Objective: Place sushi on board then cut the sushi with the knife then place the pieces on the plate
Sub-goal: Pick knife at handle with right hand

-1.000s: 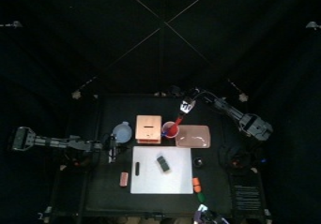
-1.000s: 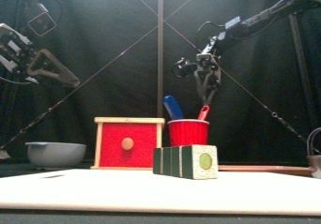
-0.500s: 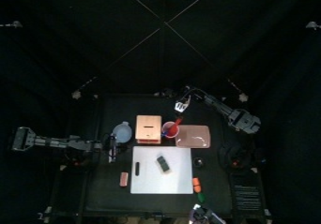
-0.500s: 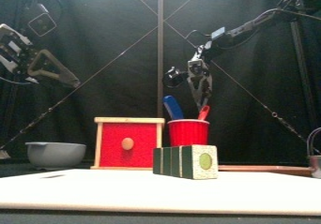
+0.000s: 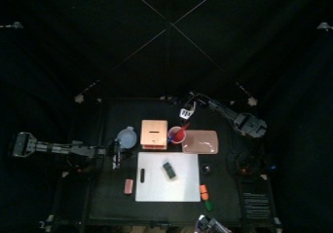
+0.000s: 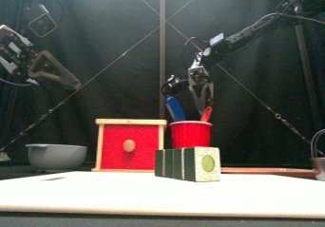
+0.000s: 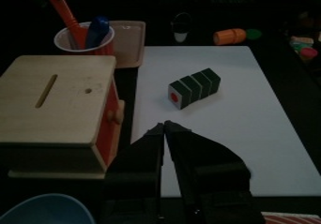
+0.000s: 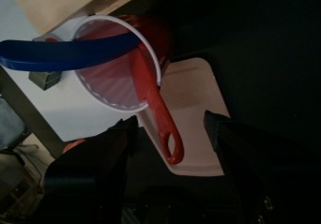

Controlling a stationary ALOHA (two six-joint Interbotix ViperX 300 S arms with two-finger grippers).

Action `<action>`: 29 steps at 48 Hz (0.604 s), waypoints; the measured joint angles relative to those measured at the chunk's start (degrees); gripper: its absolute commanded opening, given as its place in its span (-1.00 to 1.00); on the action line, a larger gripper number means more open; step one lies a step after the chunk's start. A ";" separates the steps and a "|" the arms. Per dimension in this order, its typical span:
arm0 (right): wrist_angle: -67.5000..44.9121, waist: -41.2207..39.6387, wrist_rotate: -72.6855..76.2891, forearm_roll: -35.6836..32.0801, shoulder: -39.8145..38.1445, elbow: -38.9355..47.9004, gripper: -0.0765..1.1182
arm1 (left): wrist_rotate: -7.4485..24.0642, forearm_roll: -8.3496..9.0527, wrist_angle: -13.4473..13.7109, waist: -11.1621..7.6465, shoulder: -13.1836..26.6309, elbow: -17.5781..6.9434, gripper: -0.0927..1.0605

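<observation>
A blocky dark green sushi roll (image 6: 188,162) lies on the smooth white cutting board (image 6: 76,195) on the black surface (image 5: 111,206). Above the round red cup (image 6: 191,134), the right claw (image 6: 200,90) points straight down, jaws apart on either side of the red knife (image 8: 163,139). The left claw (image 7: 167,126), jaws together, hovers near the pale wooden box (image 7: 56,101).

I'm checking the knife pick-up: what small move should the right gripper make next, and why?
Probably lower a little more and close on the red knife by its handle. The sushi roll already lies on the white cutting board. The right gripper hangs open just above the red cup, and the wrist view shows that handle lined up between its jaws.
</observation>
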 measured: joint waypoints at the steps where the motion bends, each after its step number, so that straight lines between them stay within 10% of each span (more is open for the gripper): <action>1: 0.09 0.09 0.00 -0.09 0.09 0.09 0.64 | 0.00 0.00 0.00 0.09 0.00 0.00 0.06; 29: 0.18 1.76 0.09 -0.18 2.20 0.62 0.63 | 0.00 0.00 0.00 0.00 0.00 0.26 0.06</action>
